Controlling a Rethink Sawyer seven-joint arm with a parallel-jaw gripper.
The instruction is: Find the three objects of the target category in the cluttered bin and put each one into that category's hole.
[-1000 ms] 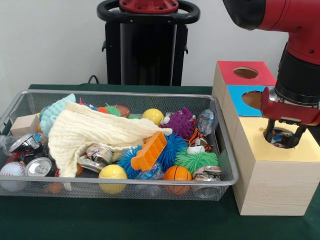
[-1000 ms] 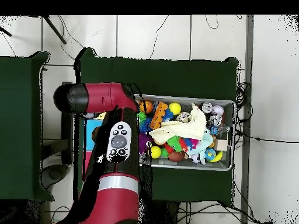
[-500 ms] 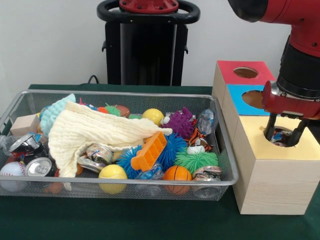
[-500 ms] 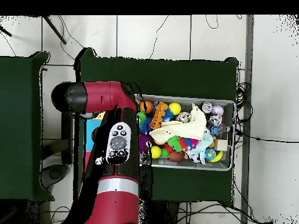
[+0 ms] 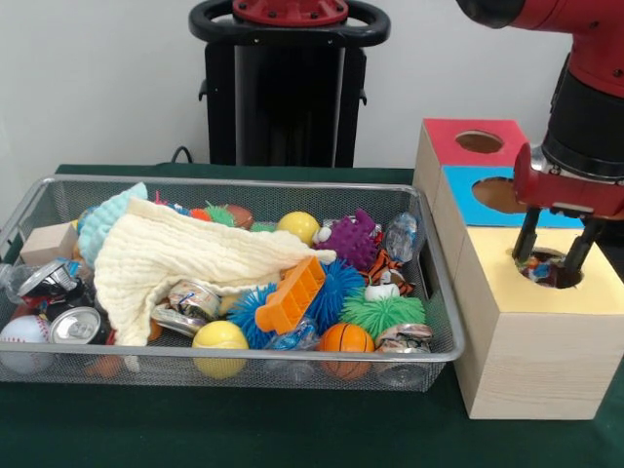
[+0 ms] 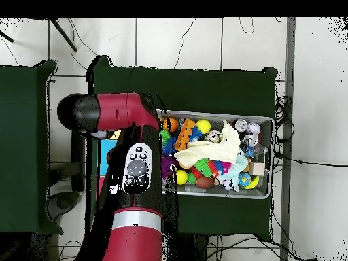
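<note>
Claw empty over the yellow hole; remaining cans lie across the wire bin.

Front view: the gripper (image 5: 553, 255) hangs with fingers spread and nothing between them, directly above the yellow box's hole (image 5: 552, 269), where a crushed can (image 5: 542, 270) seems to sit. More crushed cans (image 5: 60, 302) lie at the wire bin (image 5: 434, 283)'s opposite end, partly under the cream cloth (image 5: 185, 255).
Overhead view: the red arm (image 6: 129, 170) hides claw and boxes; the bin lies beside it.
</note>
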